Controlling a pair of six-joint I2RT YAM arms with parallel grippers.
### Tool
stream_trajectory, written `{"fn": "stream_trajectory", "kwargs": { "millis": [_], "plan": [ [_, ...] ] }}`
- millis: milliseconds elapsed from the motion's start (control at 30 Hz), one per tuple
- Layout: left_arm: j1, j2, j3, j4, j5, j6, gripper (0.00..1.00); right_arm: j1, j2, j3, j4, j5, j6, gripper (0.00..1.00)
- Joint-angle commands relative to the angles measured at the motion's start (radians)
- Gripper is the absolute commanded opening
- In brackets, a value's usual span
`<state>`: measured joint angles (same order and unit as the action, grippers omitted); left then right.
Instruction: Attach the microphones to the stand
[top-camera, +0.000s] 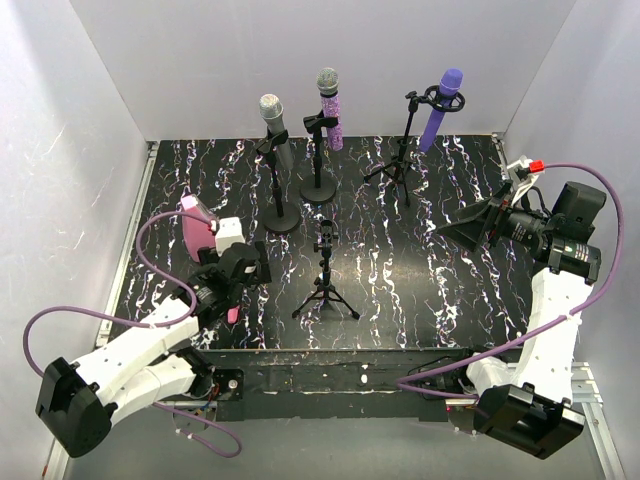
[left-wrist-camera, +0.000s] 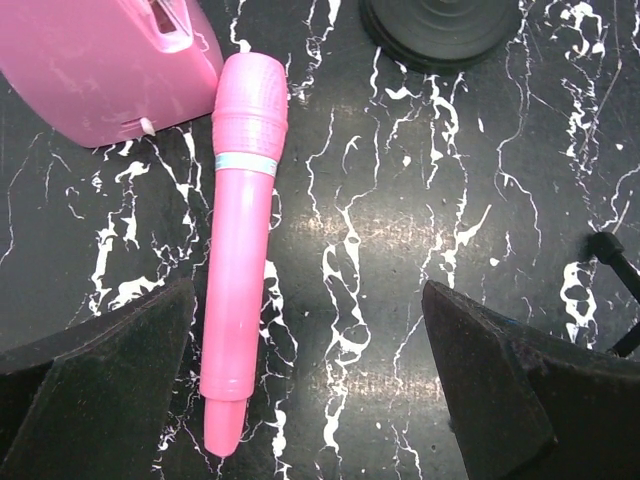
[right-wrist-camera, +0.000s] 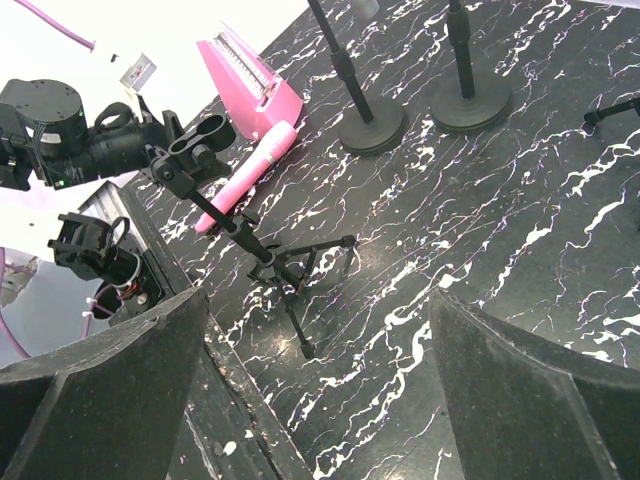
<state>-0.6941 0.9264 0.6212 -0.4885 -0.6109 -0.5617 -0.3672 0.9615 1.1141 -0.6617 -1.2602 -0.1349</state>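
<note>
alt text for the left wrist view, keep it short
A plain pink microphone lies flat on the black, white-veined table, its head beside a pink wedge-shaped object at upper left. The open left gripper hangs above, framing the bottom corners. A round black stand base shows at the top edge.

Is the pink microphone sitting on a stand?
No, the pink microphone lies flat on the table.

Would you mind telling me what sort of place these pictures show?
Probably a robot lab's enclosed test cell rather than a stage: plain white panels wall in a black marbled tabletop, the left arm and right arm are bolted at its near edge, and a small tripod microphone stand stands empty.
</note>
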Motion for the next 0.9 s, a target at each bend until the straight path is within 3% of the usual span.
{"fn": "stream_trajectory", "kwargs": {
  "millis": [0, 567, 867],
  "plan": [
    [0.024, -0.034, -0.024, 0.019, -0.047, -0.003, 0.98, -0.006, 0.002, 0.003, 0.020, -0.021, -0.008, 0.97],
    [0.157, 0.035, -0.020, 0.051, 0.086, -0.017, 0.98, -0.004, -0.003, 0.001, 0.020, -0.019, -0.008, 0.98],
    [0.231, 0.247, 0.012, -0.005, 0.161, -0.161, 0.93, -0.006, -0.004, 0.006, 0.014, -0.025, -0.012, 0.97]
  ]
}}
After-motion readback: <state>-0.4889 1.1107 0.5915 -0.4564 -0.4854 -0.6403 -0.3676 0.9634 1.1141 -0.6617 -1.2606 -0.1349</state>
